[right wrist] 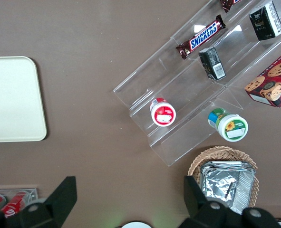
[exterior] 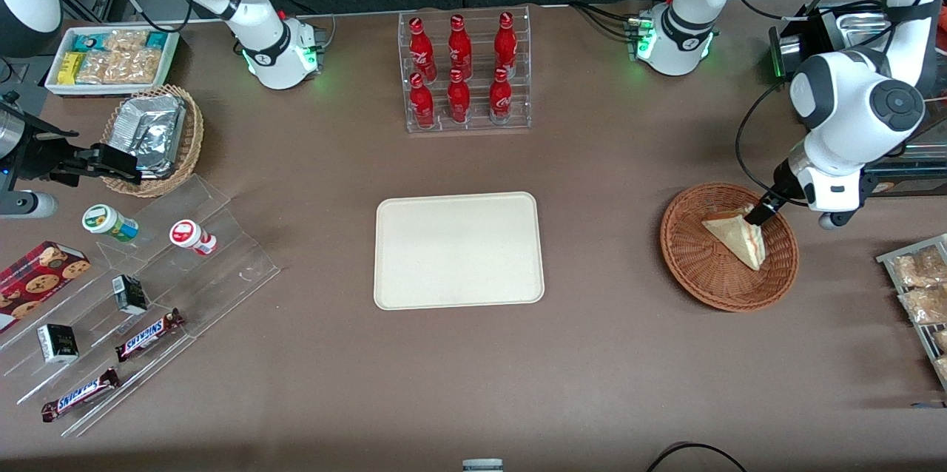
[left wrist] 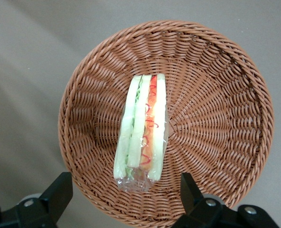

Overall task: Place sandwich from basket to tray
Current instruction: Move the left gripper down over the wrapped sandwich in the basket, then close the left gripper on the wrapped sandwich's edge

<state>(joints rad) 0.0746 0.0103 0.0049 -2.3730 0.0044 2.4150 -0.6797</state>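
Snickers (exterior: 150, 334): I see two bars on the clear stepped stand (exterior: 185, 250) near the tabletop's front edge, toward the parked arm's end; small dark cartons (exterior: 130, 294) sit on the steps above them.
Cookie box (exterior: 37, 272): I see it at that same end, beside the stand.
Cups: a green-lidded cup (exterior: 109, 223) and a red-lidded cup (exterior: 191, 236) lie on the stand's upper steps.
Tray (exterior: 459, 250): I see it flat at the tabletop's middle, with nothing on it.
Basket (exterior: 729, 246): it stands toward the working arm's end, well apart from the tray and about level with it.
Sandwich (exterior: 736, 234): I see it lying in the basket, wrapped in clear film, its filling stripe showing along the cut edge; from the wrist it sits near the basket's centre (left wrist: 142, 128).
End effector (exterior: 762, 211): I have it high over the basket at the sandwich's farther end. From the wrist its fingers (left wrist: 59, 192) are spread apart, one on each side of the sandwich's end, not clamped on it.
Foil basket (exterior: 152, 139): tan wicker with silver packets, farther back at the parked arm's end.
Snack box (exterior: 111, 58): white, near the back corner at that end.
Bottle rack (exterior: 466, 72): clear, holding six red bottles, at the middle of the back edge.
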